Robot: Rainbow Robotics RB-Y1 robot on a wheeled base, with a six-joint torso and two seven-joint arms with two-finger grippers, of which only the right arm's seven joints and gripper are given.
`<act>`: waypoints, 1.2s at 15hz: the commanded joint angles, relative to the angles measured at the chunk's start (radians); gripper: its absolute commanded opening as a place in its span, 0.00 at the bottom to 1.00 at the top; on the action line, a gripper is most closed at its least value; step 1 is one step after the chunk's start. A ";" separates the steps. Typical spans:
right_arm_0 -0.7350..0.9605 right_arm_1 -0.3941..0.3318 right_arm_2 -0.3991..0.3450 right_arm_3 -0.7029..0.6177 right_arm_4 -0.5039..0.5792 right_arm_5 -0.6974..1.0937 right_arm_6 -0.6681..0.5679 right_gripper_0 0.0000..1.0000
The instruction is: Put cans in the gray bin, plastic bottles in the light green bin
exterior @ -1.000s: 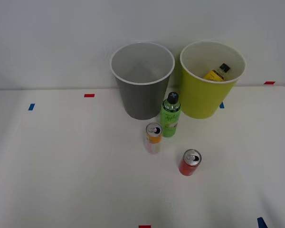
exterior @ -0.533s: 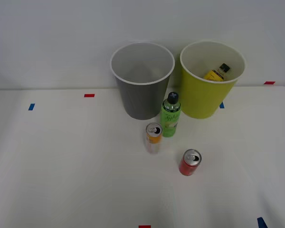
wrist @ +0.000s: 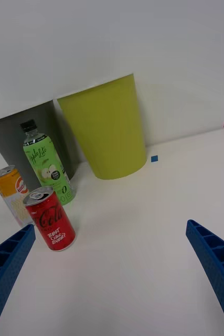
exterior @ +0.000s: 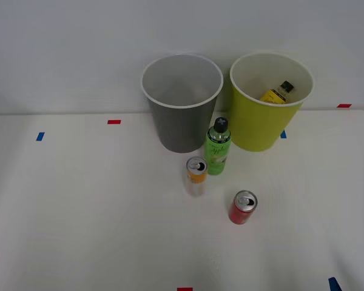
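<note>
My pincer (wrist: 112, 273) hangs wide open and empty, its two blue ribbed fingers (wrist: 7, 265) standing far apart with bare white surface (wrist: 143, 273) between them.

From the wrist camera I see things from low down and side-on. The red can (wrist: 50, 219) stands upright nearest to me, its printed lettering plain to read. Just behind it and to one side stands the white-and-orange can (wrist: 9, 193), also upright, and beside that the green bottle (wrist: 45, 166) with its black cap and apple label. Behind them rise the outer wall of the light green bin (wrist: 107, 128) and a dark slice of the gray bin (wrist: 14, 139). From here I cannot look into either bin.

The front camera looks down from above. The gray bin (exterior: 182, 103) and the light green bin (exterior: 270, 102) stand side by side at the back of the surface (exterior: 79, 206), near the wall. Inside the light green bin lies the yellow bottle (exterior: 277, 92), tilted, its black cap toward the far rim. The gray bin's inside looks bare. The green bottle (exterior: 218, 147) stands upright in front of the gap between the two bins. The white-and-orange can (exterior: 196, 175) stands just in front of it, toward my left, and the red can (exterior: 242, 207) stands apart, nearer to me and toward my right. Small red and blue tape marks (exterior: 114, 122) dot the surface.
</note>
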 commanded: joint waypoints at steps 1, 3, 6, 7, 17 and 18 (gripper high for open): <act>0.000 0.000 0.000 0.000 0.000 0.000 0.000 1.00; 0.000 0.000 0.000 0.000 0.000 0.000 0.000 1.00; 0.000 0.000 0.000 0.000 0.000 0.000 0.000 1.00; 0.000 0.000 0.000 0.000 0.000 0.000 0.000 1.00; 0.000 0.000 0.000 0.000 0.000 0.000 0.000 1.00; 0.000 0.000 0.000 0.000 0.000 0.000 0.000 1.00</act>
